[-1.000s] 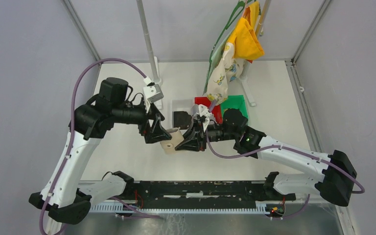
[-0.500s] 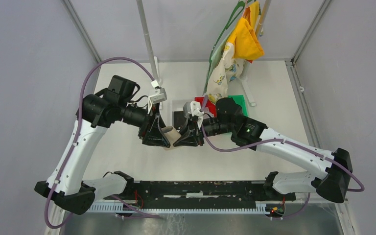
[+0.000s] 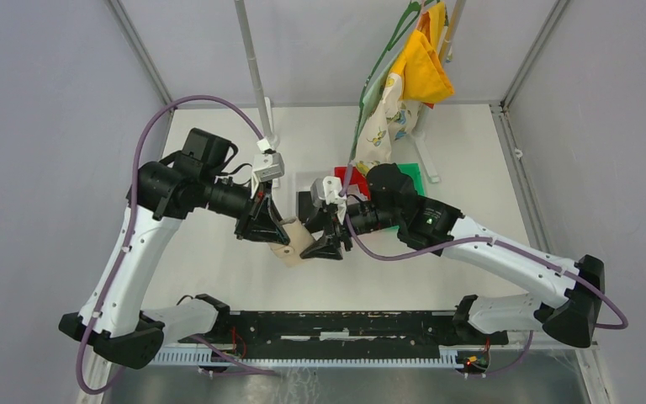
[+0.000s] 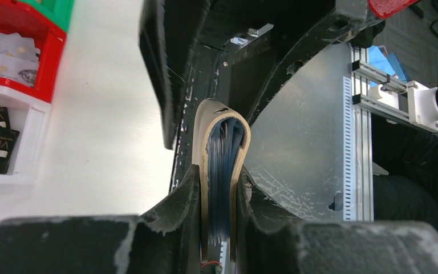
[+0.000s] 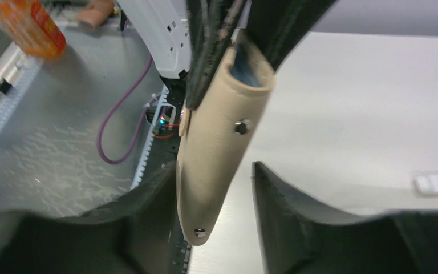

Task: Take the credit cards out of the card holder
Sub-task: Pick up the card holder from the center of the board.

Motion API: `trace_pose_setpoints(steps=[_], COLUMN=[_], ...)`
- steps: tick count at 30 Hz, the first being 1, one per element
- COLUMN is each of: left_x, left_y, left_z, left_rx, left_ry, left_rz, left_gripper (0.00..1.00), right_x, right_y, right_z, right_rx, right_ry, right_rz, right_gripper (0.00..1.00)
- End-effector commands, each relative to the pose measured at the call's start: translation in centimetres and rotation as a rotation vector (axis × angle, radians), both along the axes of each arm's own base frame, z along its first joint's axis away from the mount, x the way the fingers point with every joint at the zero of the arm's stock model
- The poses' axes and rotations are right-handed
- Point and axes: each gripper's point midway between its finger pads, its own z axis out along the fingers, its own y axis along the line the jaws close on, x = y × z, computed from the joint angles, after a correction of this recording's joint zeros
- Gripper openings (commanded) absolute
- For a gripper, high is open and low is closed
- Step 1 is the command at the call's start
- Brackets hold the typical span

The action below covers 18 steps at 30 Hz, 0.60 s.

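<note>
Left wrist view shows the left jaws clenched on the folded card holder point(image 4: 223, 142), held between the two arms over the surface point(image 4: 91, 114). The right jaws stand released around its other end. No credit cards protrude from it, so extraction seems still ahead.

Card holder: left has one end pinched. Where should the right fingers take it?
Probably the free end of the card holder, nearest the right wrist, across its two flat tan faces, coming lengthwise from opposite the left fingers, which pinch the far end. It is thin and flat there; the right fingers straddle it, open.
</note>
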Motion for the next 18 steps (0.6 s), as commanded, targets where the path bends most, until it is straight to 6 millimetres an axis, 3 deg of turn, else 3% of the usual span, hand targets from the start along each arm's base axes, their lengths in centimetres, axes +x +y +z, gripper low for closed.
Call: trace_pose_setpoints(steps=[1, 2, 4, 10, 14, 18], left_x=[-0.7, -0.6, -0.1, 1.0, 1.6, 1.7], left_y=[0.0, -0.1, -0.3, -0.9, -1.0, -0.9], left_z=[1.6, 1.7, 2.3, 4.8, 5.6, 5.9], left_rx=[-0.037, -0.044, -0.066, -0.158, -0.176, -0.187], left_ry=[-0.003, -0.010, -0.034, -0.124, -0.157, -0.184], left_rz=[-0.005, 0.002, 0.023, 0.102, 0.134, 0.153], left_gripper=[0.02, 0.02, 0.02, 0.02, 0.02, 0.02], right_x=[1.7, 2.0, 2.5, 2.3, 1.3, 0.6], right_y=[0.5, 0.6, 0.7, 0.1, -0.3, -0.9], right_z=[3.0, 3.1, 3.6, 4.2, 6.1, 7.7], right_rx=[0.079, 0.095, 0.147, 0.318, 0.410, 0.467], right_ry=[-0.070, -0.051, -0.009, 0.163, 0.217, 0.231], right_rz=[-0.068, -0.090, -0.141, -0.186, -0.119, -0.079], right_gripper=[0.71, 0.79, 0.86, 0.89, 0.83, 0.67])
